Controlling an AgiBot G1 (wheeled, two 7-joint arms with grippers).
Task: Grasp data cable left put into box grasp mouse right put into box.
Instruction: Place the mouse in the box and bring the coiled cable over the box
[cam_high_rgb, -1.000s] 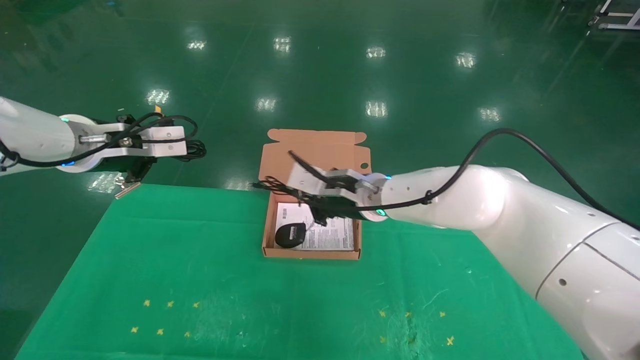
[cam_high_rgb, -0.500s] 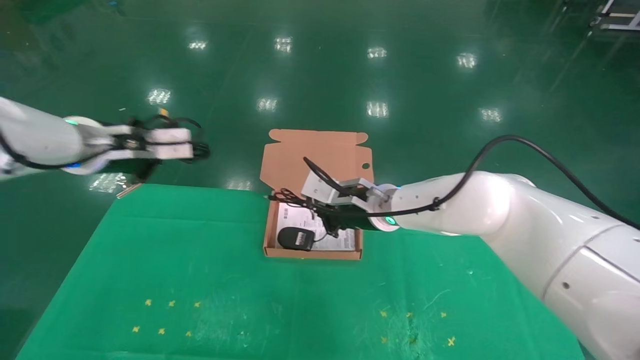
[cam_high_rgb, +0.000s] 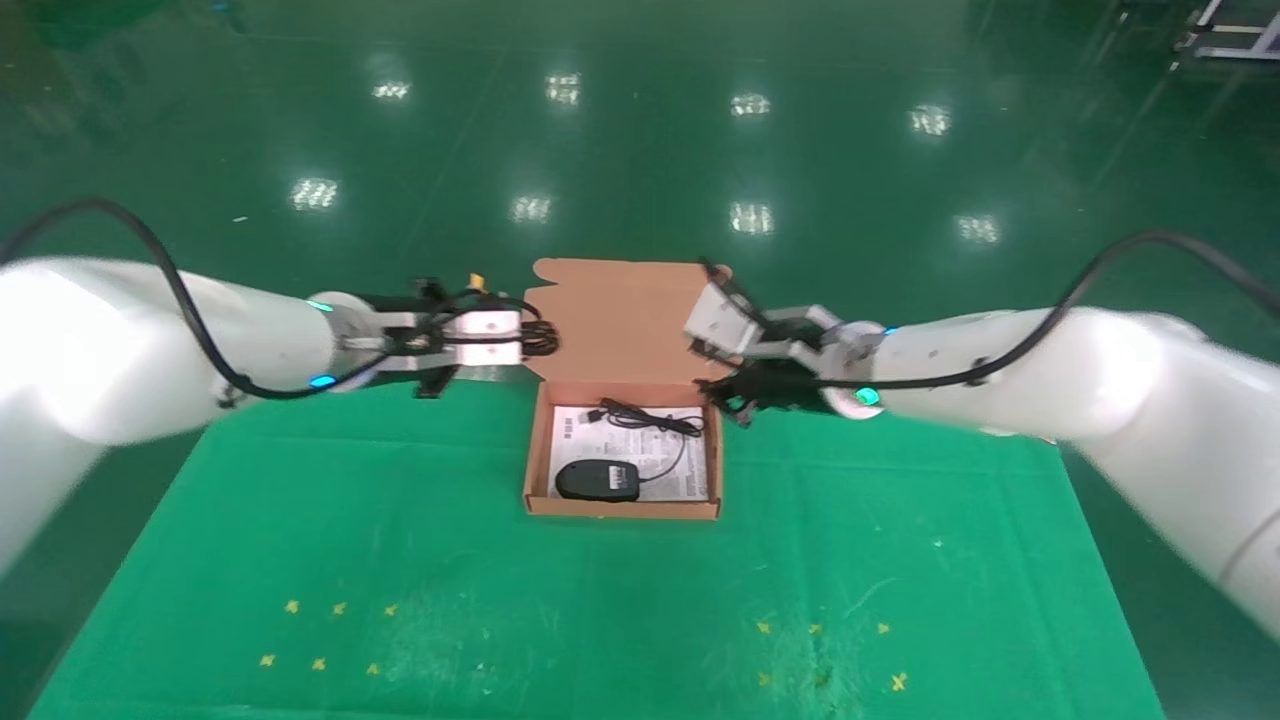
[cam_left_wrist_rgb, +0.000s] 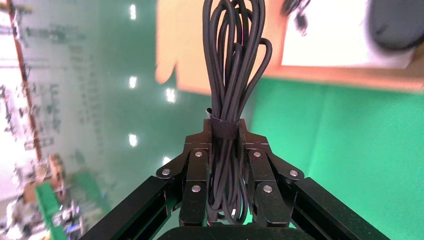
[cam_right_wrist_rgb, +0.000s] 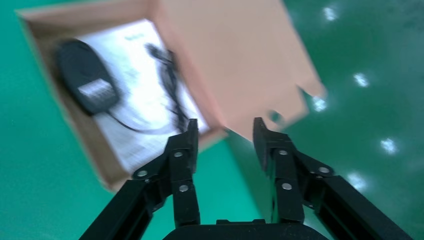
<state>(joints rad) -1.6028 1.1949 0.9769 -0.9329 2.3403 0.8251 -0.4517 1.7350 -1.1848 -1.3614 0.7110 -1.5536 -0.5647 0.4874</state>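
Observation:
The salmon-orange box (cam_high_rgb: 536, 470) sits open at the table's far middle, lid (cam_high_rgb: 625, 320) raised behind it. The black mouse (cam_high_rgb: 598, 481) lies in the box on the white printed sheet (cam_high_rgb: 670, 470), its cord (cam_high_rgb: 645, 418) and USB plug beside it; it also shows in the right wrist view (cam_right_wrist_rgb: 87, 76). My left gripper (cam_high_rgb: 535, 340) is shut on the data cable (cam_left_wrist_rgb: 232, 75), a looped black bundle, held just left of the lid. My right gripper (cam_right_wrist_rgb: 222, 132) is open and empty, above the box's right far corner.
A green cloth (cam_high_rgb: 400, 560) covers the table, with small yellow marks (cam_high_rgb: 330, 635) near the front. Beyond the table's far edge is a shiny green floor (cam_high_rgb: 640, 130).
My right gripper has let go of the mouse in the box and drawn back to the right and up. My left arm has swung right with the data cable, up to the box's lid.

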